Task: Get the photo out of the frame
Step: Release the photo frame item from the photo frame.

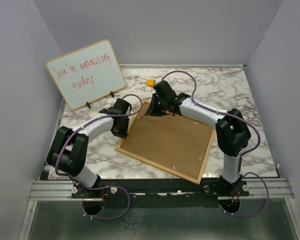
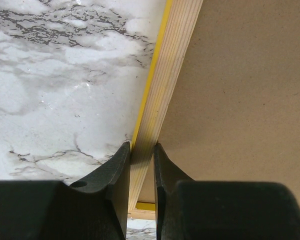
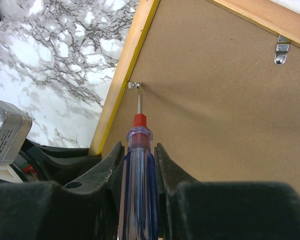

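Brown backboard up, the frame (image 1: 167, 145) lies askew in the middle of the counter (image 1: 230, 90), reaching toward its near edge. The photo is hidden beneath. The left fingers (image 2: 116, 170) pinch the frame's left rail. The right fingers (image 3: 109, 167) grip a screwdriver (image 3: 138, 160), its tip at a clip (image 3: 134, 85) beside that rail. Likely risks: the tip skids off the small clip and gouges the backboard, or hard levering twists the frame out of the pinch.

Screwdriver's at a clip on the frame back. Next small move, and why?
Probably lever the clip aside off the backing: the right gripper has the screwdriver tip at it, and the left gripper pinches the frame rim, steadying it.
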`<state>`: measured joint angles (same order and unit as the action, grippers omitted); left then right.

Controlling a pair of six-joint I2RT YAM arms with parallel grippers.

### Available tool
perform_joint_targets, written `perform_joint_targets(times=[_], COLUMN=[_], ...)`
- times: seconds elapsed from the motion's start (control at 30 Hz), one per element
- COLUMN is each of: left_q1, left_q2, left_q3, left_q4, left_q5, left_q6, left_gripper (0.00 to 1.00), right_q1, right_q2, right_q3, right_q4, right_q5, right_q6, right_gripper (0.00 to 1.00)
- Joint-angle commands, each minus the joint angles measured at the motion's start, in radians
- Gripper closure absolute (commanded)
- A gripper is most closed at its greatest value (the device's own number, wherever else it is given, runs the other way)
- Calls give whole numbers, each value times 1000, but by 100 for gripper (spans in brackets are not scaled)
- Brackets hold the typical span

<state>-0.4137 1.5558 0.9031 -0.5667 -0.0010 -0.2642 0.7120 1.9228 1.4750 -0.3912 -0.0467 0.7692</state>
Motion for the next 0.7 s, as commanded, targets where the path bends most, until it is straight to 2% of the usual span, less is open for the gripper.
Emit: perform_joint_targets(times=[0.0, 0.3, 0.67], left_q1=[2, 3, 3], left_q2=[9, -4, -20], left_q3=[-11, -13, -15], left_q4=[2, 10, 9], left_q5=[0, -19, -31], left_q6=[4, 11, 11], left_gripper=[95, 95, 94], right_q1=[4, 4, 10], right_q2=[-17, 38, 47], right_q3=[-2, 61, 34], right_q4=[-41, -50, -5], right_q5=[56, 53, -76], right_q6=[-9, -25, -37], right_gripper=[100, 100, 100])
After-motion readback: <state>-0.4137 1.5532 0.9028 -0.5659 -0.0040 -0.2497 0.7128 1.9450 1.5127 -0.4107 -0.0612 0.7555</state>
